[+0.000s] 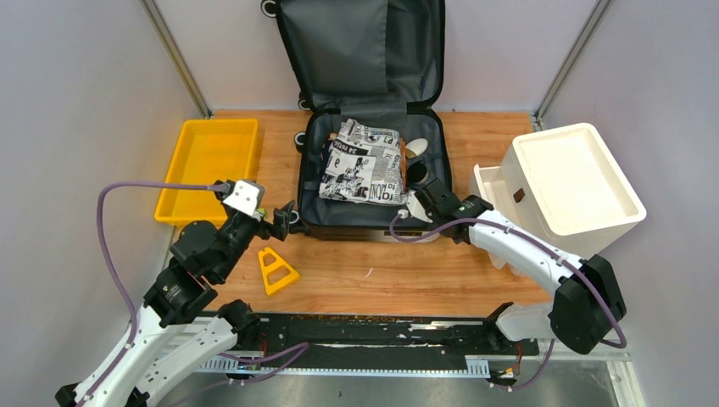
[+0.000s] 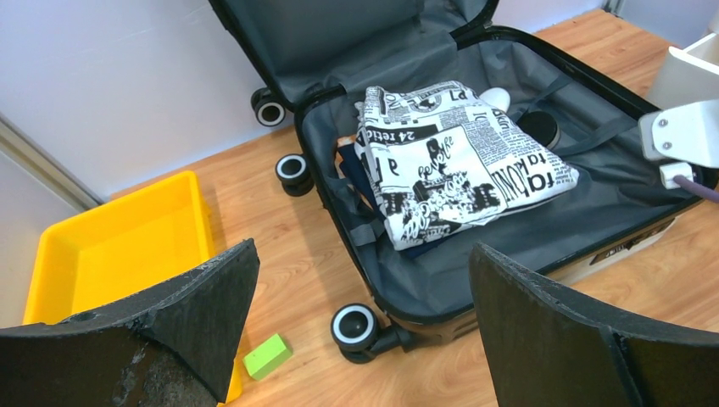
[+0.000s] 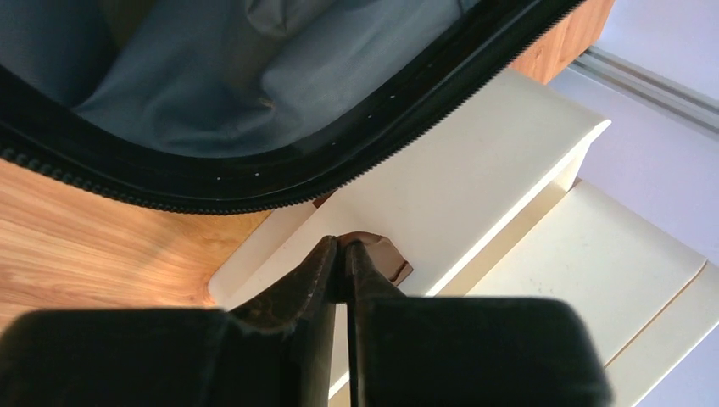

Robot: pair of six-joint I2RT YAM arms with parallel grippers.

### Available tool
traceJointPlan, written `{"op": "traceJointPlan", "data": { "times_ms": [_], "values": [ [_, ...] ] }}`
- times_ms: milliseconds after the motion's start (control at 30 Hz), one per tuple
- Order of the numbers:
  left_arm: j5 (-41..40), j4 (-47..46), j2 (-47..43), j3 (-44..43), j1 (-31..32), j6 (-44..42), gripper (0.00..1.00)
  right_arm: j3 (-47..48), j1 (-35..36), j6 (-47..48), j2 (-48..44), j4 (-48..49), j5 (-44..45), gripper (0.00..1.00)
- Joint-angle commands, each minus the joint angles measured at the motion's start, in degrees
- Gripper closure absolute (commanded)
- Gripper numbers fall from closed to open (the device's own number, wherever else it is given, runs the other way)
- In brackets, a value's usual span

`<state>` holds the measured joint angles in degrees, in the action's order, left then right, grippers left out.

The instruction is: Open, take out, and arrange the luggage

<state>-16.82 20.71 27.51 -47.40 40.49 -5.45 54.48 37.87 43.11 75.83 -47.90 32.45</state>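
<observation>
The luggage (image 1: 373,212) lies open on the wooden table, its lid (image 1: 365,51) leaning on the back wall and its grey lining showing. Inside are a folded newspaper-print cloth (image 1: 363,163) (image 2: 449,165), a white item (image 1: 417,148) and a black round item (image 1: 417,175). My left gripper (image 1: 284,222) (image 2: 363,254) hovers open and empty over the suitcase's front-left wheel (image 2: 356,326). My right gripper (image 1: 434,201) (image 3: 343,243) is shut by the suitcase's front-right corner. A small brown knob (image 3: 381,254) on the white bin sits right behind its fingertips.
A yellow tray (image 1: 208,165) (image 2: 110,246) stands left of the suitcase. A white bin (image 1: 576,182) (image 3: 509,170) with a drawer pulled out stands on the right. A yellow triangular piece (image 1: 277,270) and a green block (image 2: 267,356) lie on the wood near the left gripper.
</observation>
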Motion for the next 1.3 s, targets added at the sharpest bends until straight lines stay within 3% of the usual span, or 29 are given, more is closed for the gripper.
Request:
{"op": "traceJointPlan", "data": {
  "times_ms": [0, 33, 133, 267, 400, 467, 733, 867, 1100, 1200, 1267],
  "values": [
    [-0.3, -1.8, 0.6, 0.1, 0.1, -0.6, 0.0, 4.2, 1.1, -5.1, -0.9, 1.7, -1.7, 0.8],
    [-0.2, -1.7, 0.7, 0.1, 0.1, -0.6, 0.0, 4.8, 1.2, -6.1, -1.2, 1.3, -1.9, 0.72],
    [-0.1, -1.8, 0.6, 0.0, 0.1, -0.6, 0.0, 6.7, 1.6, -8.7, -2.8, 0.5, -4.7, 0.62],
    [-0.4, -1.6, 0.8, 0.1, 0.1, -0.8, 0.0, 8.2, 1.6, -12.2, -6.2, 1.4, -8.6, 0.54],
    [-0.9, -1.5, 1.0, 0.0, 0.1, -1.0, 0.0, 11.2, 1.6, -22.6, -6.7, 6.2, -12.6, 0.53],
    [-1.2, -1.5, 1.0, 0.0, 0.1, -1.1, 0.0, 12.4, 1.5, -26.2, -4.6, 8.2, -16.4, 0.53],
    [-2.7, -1.6, 0.6, 0.3, 0.1, -1.4, 0.0, 21.7, -1.9, -29.1, 12.6, 13.3, -13.3, 0.4],
    [-3.5, -1.6, 0.7, 0.4, 0.1, -1.6, 0.0, 26.2, -4.6, -29.7, 19.6, 14.8, -13.8, 0.39],
    [-3.8, -1.8, 0.6, 0.5, 0.1, -1.8, 0.0, 28.8, -9.9, -29.1, 26.4, 18.8, -17.3, 0.41],
    [-3.8, -1.8, 0.6, 0.4, 0.1, -1.9, 0.0, 29.3, -11.8, -28.9, 28.4, 20.1, -18.9, 0.38],
    [-3.7, -1.9, 0.6, 0.4, 0.1, -1.9, 0.0, 29.5, -12.4, -28.3, 29.3, 20.8, -19.9, 0.31]
  ]
}}
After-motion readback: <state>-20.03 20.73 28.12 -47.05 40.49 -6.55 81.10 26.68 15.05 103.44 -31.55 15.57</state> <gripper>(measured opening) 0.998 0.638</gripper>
